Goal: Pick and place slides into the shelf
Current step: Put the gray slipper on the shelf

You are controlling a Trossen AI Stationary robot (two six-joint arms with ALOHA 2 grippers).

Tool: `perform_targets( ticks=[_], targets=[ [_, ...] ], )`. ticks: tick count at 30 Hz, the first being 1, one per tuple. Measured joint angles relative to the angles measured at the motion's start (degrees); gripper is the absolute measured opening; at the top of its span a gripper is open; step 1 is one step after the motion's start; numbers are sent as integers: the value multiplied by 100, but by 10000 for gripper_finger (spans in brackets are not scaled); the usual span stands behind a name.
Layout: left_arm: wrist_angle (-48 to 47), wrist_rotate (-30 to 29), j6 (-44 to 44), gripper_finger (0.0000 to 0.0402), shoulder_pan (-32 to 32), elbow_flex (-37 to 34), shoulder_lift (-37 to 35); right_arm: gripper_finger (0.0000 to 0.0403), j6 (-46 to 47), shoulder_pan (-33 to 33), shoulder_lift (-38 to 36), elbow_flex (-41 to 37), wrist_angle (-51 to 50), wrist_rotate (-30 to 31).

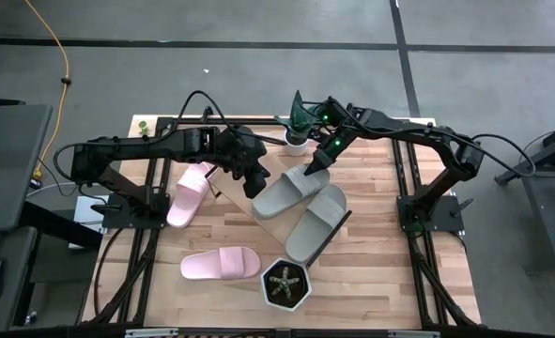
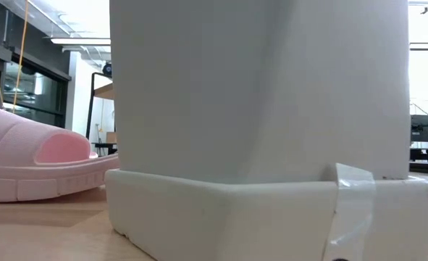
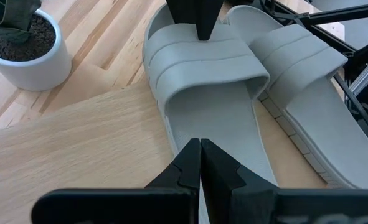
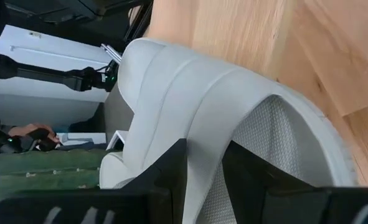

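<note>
The right claw [image 1: 313, 170] is part open over the ribbed strap of a grey-beige slide [image 1: 289, 192] lying on the shelf [image 1: 244, 199], the left claw [image 1: 257, 186] pressed together beside it; light, pliable foam, best gripped by the strap.

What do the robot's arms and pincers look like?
Both arms are thin, black and jointed, with black cables looping along them. The right arm glows with tiny green lights near its wrist. Each ends in a pincer of two dark, pointed fingers: the left pincer and the right pincer.
</note>
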Motion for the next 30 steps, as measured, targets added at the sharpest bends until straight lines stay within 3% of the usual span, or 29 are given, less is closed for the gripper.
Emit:
perform_targets(
  ticks=[15, 18, 24, 30],
  targets=[
    [2, 18, -2, 1, 0, 0, 0, 88, -1147, -34, 0, 1234, -1667, 1143],
    [6, 12, -2, 1, 0, 0, 0, 88, -1331, 63, 2, 1357, -1680, 1838],
    [20, 99, 7, 1, 165, 0, 0, 87, -1817, 349, 2, 1894, -1791, 3876],
    [249, 201, 22, 1, 425, 0, 0, 87, -2094, 378, -76, 2578, -2261, 4323]
  ],
)
